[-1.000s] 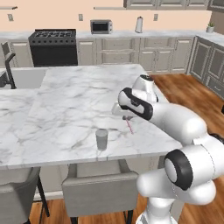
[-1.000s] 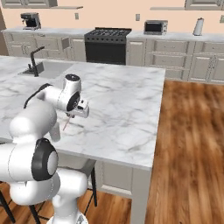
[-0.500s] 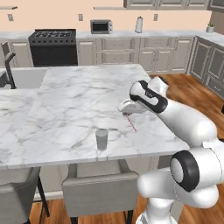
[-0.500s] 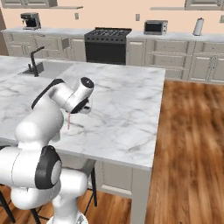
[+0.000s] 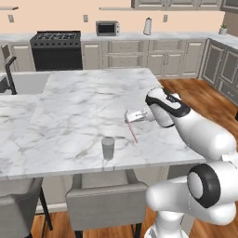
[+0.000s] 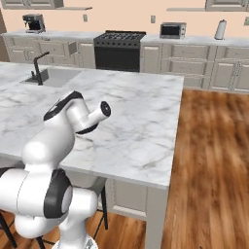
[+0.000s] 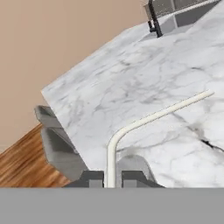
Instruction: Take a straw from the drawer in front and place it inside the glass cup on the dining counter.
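Tool (image 5: 127,116) in the left base view sticks out leftward from the white arm, above the marble desk (image 5: 69,111), pinched tight on the top of the pinkish-red straw (image 5: 133,132), which slants down and to the right from it toward the slab. The glass cup (image 5: 108,148) stands upright on the desk near its front edge, lower and to the left of the straw and apart from it. A grey padded chair (image 5: 106,204) is tucked under that front edge, and a black stove (image 5: 56,50) and a microwave (image 5: 107,28) sit along the far wall. From the right base view, the arm's bent wrist hides the tool; the desk (image 6: 141,126) spreads out past it, with a dark faucet (image 6: 37,69) at a sink on the left and wood floor (image 6: 209,160) on the right. Looking along the hand view, the two dark fingertips (image 7: 92,179) are closed on the straw (image 7: 144,120), which looks pale here; it rises between them, bends, and runs off to the upper right over the desk (image 7: 144,78). The cup's rim (image 7: 131,164) shows faintly just beside the straw's lower end.
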